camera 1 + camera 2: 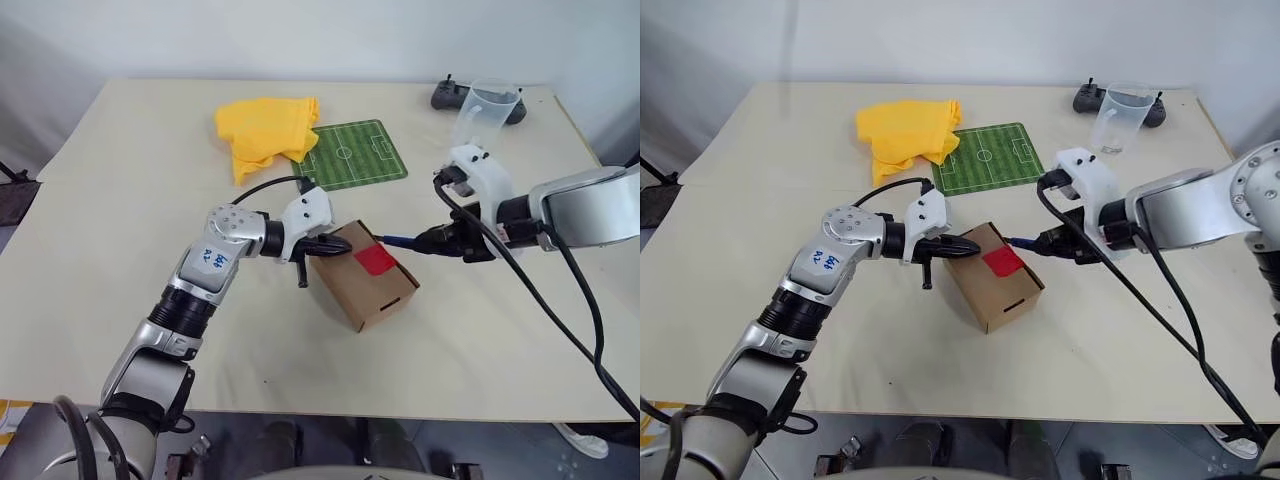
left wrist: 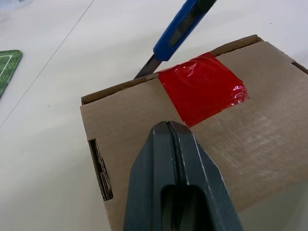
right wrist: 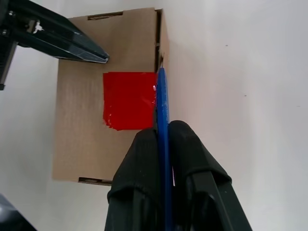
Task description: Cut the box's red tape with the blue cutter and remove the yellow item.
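1. Pressing its clenched, empty black fingers onto the top of the box (image 1: 362, 275), my left gripper (image 1: 340, 247) is sitting at the box's left side, and I am reading it as pinning the carton to the table (image 1: 120, 200).
2. Opposite it, my right gripper (image 1: 442, 240) is clamping the blue cutter (image 1: 395, 241) between its fingers, with the handle running back between them.
3. I am seeing the cutter's long axis lying roughly level, its tip pointing toward the box and my left gripper.
4. On the right wrist view the cutter's blade is running along the box's top edge, right beside the red tape (image 3: 129, 100).
5. On the left wrist view the bare blade tip is showing at the box's edge, at a corner of the red patch; whether it is biting into the tape I cannot tell.
6. I am watching the box sit near the middle of the table, turned at an angle, flaps shut and the tape spanning the seam, so its contents are staying hidden from me.
7. Farther back, a clear plastic cup (image 1: 1118, 118) is standing upright beside a black controller (image 1: 1090, 98); I cannot make out anything inside the cup.
8. Beyond the box a green football-pitch mat (image 1: 355, 153) is lying flat, with a crumpled yellow cloth (image 1: 265, 130) touching its edge.
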Motion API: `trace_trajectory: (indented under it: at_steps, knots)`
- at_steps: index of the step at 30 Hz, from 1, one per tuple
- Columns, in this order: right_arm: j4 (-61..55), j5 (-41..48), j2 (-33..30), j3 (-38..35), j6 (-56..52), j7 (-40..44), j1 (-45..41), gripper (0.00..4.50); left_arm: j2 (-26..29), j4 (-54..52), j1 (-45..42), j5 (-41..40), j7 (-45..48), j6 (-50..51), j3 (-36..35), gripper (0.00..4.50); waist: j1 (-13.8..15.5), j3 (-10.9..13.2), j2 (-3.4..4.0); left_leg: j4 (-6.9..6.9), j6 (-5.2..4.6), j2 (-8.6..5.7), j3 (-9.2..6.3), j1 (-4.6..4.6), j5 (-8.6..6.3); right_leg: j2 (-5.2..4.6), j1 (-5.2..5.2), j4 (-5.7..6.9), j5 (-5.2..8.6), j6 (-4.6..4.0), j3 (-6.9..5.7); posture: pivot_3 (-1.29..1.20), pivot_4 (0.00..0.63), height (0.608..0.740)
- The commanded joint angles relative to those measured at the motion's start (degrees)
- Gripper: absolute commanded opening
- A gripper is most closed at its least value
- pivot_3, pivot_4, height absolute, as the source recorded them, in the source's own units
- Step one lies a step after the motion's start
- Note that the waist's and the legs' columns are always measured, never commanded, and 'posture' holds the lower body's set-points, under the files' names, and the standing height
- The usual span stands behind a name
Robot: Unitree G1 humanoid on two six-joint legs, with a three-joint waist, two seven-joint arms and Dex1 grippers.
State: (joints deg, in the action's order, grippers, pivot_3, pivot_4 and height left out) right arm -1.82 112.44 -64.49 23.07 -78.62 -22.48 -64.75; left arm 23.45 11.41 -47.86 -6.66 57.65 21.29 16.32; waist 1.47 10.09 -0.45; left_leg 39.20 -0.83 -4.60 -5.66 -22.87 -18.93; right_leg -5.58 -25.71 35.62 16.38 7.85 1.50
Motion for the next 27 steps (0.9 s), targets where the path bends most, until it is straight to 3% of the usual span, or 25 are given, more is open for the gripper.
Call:
trace_trajectory:
  at_steps: [1, 8, 27]
  knots:
    - [1.49, 0.56, -0.07, -3.48, 0.23, -1.64, -3.71, 0.09, 0.32, -1.43, 1.12, 0.41, 0.49, 0.48, 0.48, 0.00, -0.02, 0.00, 0.01, 0.00, 0.00, 0.00, 0.00, 0.00, 0.00, 0.00, 0.00, 0.01, 0.00, 0.00, -0.02, 0.00, 0.150, 0.740]
    - [1.61, 0.56, 1.79, -4.15, -0.11, -1.80, -4.12, 0.09, 0.50, -1.56, 1.29, 0.63, 0.71, 0.44, 0.69, 0.00, -0.04, -0.01, 0.02, 0.01, 0.00, -0.01, 0.01, 0.01, 0.00, -0.01, 0.00, 0.03, 0.00, 0.00, -0.04, 0.00, 0.150, 0.740]
    - [-6.14, 0.56, 0.63, -5.03, 3.20, -1.06, 6.32, 0.09, 0.93, -1.69, 1.56, 1.29, 0.61, 0.22, 0.80, 0.00, -0.08, -0.02, 0.03, 0.11, -0.02, -0.05, 0.00, 0.01, 0.01, -0.04, 0.00, 0.14, 0.00, 0.01, -0.08, 0.00, 0.150, 0.740]
